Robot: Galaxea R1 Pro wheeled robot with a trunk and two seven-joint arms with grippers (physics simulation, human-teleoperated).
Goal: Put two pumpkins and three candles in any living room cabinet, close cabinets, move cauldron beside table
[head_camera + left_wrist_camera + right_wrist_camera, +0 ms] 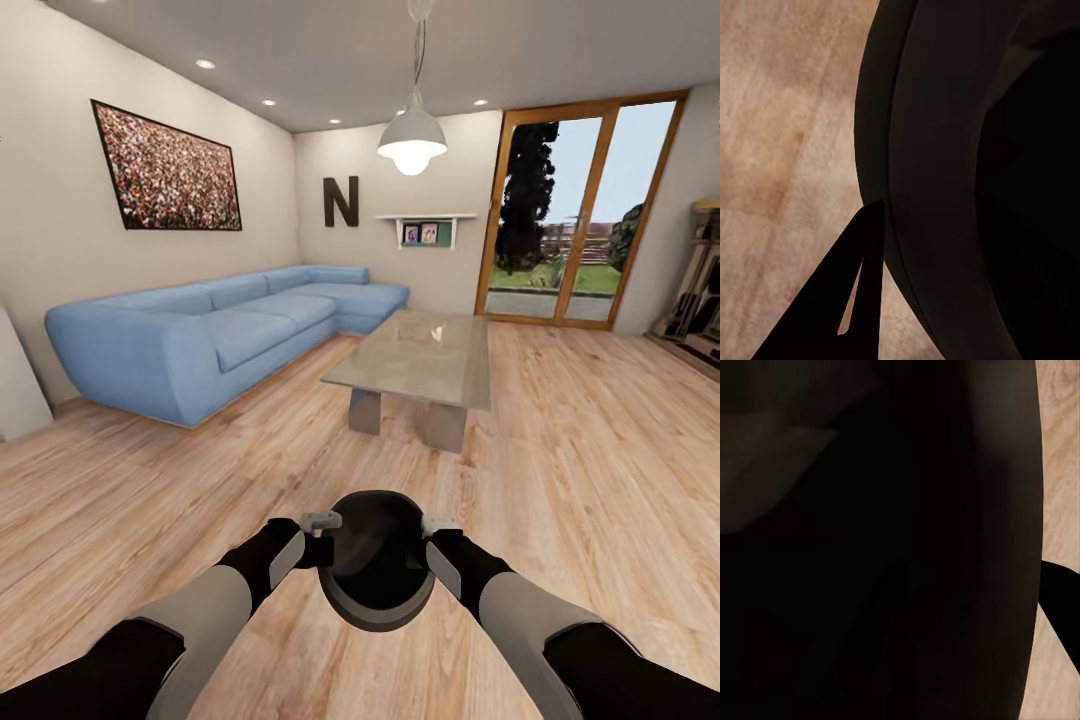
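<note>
Cauldron (376, 572) is up off the floor, squeezed btwn left gripper (322, 540) and right gripper (432, 540); jaws prob clamped on it, can't really tell. Table (420, 360) well ahead.

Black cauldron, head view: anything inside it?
The round matte-black cauldron, held between the left gripper and right gripper, shows a dark interior with nothing visible. The near rim hides part of the inside.
</note>
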